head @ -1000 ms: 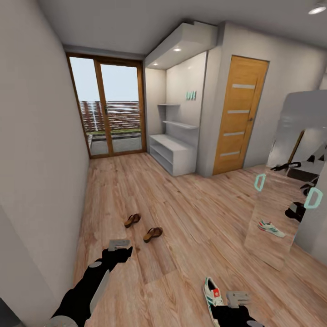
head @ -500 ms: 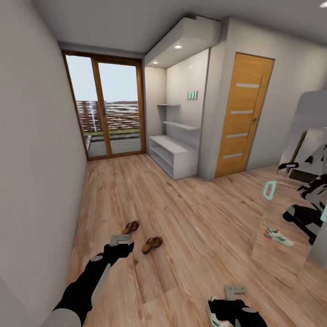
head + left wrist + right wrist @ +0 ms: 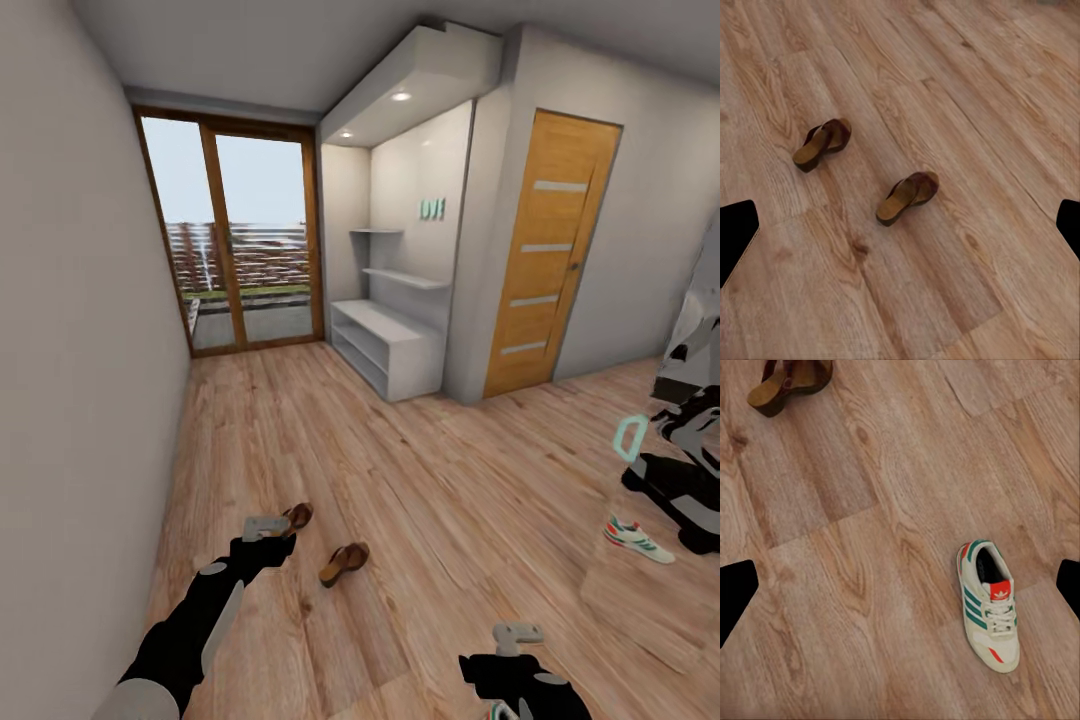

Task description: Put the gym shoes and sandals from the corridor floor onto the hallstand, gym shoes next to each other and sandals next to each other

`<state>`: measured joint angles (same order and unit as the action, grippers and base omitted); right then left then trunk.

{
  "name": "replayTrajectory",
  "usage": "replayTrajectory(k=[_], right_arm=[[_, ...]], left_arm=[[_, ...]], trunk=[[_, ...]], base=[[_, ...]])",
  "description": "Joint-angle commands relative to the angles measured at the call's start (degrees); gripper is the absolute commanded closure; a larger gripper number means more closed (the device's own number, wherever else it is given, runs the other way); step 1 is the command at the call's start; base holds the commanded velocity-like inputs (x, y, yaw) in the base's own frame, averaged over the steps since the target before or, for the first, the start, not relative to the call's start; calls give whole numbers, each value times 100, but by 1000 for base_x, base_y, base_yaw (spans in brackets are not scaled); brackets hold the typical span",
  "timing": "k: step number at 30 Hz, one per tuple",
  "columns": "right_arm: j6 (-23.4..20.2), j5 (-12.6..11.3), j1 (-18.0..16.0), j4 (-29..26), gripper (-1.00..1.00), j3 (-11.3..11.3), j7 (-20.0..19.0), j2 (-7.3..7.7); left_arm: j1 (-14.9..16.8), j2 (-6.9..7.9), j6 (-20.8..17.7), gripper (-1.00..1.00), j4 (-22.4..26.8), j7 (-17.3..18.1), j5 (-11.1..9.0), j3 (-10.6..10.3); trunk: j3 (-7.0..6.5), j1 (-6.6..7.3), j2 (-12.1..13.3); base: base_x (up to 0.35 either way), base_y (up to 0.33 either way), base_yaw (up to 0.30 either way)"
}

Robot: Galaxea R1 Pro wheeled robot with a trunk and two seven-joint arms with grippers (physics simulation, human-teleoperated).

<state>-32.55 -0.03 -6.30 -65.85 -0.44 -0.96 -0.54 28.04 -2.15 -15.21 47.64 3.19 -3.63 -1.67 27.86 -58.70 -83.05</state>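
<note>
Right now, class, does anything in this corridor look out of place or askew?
Yes. Two sandals lie apart and unaligned on the wooden floor, and a gym shoe lies alone on the boards. The white hallstand by the wall looks bare. Nothing appears spilled or damaged.

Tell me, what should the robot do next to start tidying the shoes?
Probably lower the right gripper onto the gym shoe lying just below it on the floor. Both grippers look open and empty, and the hallstand is bare.
</note>
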Motion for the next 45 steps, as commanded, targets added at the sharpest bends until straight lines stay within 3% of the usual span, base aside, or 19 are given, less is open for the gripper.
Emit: replayTrajectory(k=[1,16,29,45], right_arm=[[-31,1,-3,-16,-100,-4,-10,-1],[-32,53,-3,-42,-100,17,-5,-7],[-32,53,-4,-42,-100,17,-9,-7],[-32,55,-2,-42,-100,17,-9,-7]], left_arm=[[2,1,-34,-100,8,9,-38,-2],[0,-4,-34,-100,8,14,-41,-19],[1,-4,-32,-100,8,15,-41,-23],[1,-13,-26,-100,8,15,-41,-26]], trunk=[[6,-3,-3],[6,-3,-3],[6,-3,-3],[6,-3,-3]], base=[[304,166,0],[300,170,-8],[300,132,-237],[302,122,-26]])
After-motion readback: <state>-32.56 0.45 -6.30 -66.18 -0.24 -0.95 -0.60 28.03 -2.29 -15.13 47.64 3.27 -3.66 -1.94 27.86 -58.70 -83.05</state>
